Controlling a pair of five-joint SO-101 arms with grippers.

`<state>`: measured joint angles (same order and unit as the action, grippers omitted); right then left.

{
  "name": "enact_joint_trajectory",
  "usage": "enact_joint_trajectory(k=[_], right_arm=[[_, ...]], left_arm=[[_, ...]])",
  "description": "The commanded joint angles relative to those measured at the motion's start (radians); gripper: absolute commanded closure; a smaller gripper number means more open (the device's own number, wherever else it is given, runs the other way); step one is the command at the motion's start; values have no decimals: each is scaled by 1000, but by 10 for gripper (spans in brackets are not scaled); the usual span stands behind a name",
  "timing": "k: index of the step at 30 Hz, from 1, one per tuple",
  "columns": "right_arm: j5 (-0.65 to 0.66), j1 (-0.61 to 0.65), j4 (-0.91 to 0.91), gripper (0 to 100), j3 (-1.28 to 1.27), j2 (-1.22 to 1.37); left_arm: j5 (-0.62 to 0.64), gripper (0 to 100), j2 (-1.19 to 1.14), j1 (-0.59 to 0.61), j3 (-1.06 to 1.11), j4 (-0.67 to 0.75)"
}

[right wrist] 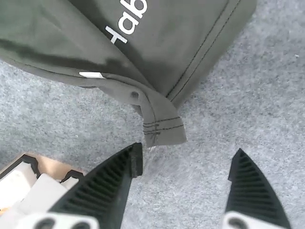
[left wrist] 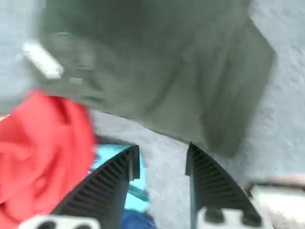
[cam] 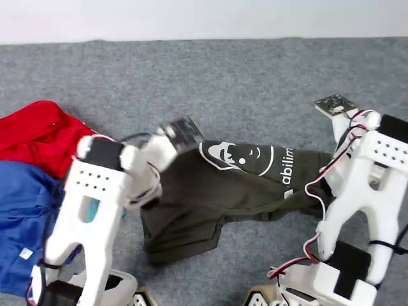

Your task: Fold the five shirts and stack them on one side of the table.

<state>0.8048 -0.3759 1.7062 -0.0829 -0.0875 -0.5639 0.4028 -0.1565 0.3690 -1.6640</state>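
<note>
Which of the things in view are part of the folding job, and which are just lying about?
Job: green shirt, mid-table; red shirt and blue shirt, bunched at the left side; left hand and right hand, both open.
Lying about: grey table cover; tan board near the right hand.

White lettering (cam: 285, 167) and face emblem (cam: 233, 155) on olive shirt (cam: 204, 197); lettering cut off by fold.

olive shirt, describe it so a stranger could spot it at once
On the grey table, look at the middle. The olive shirt lies there crumpled; unlike the red shirt and blue shirt heaped at one side, it is dark and carries white print.
</note>
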Motion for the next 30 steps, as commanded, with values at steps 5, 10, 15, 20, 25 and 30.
enact_joint_trajectory(k=[5, 10, 15, 20, 25, 30], right_arm=[[-95, 94, -56, 703, 12, -44], [-172, 127, -54, 703, 11, -44], [-213, 127, -56, 703, 8, -42], [-281, 127, -111, 703, 5, -41], [-384, 140, -219, 703, -48, -41], [-400, 170, -326, 703, -193, 35]], left_arm=[[233, 836, 3, 46, -7, 249], [302, 889, 2, 20, 114, 463], [333, 889, -46, 26, 232, 660], [333, 892, -219, 28, 203, 694], [336, 893, -319, 25, 101, 644], [336, 893, -353, 28, 2, 542]])
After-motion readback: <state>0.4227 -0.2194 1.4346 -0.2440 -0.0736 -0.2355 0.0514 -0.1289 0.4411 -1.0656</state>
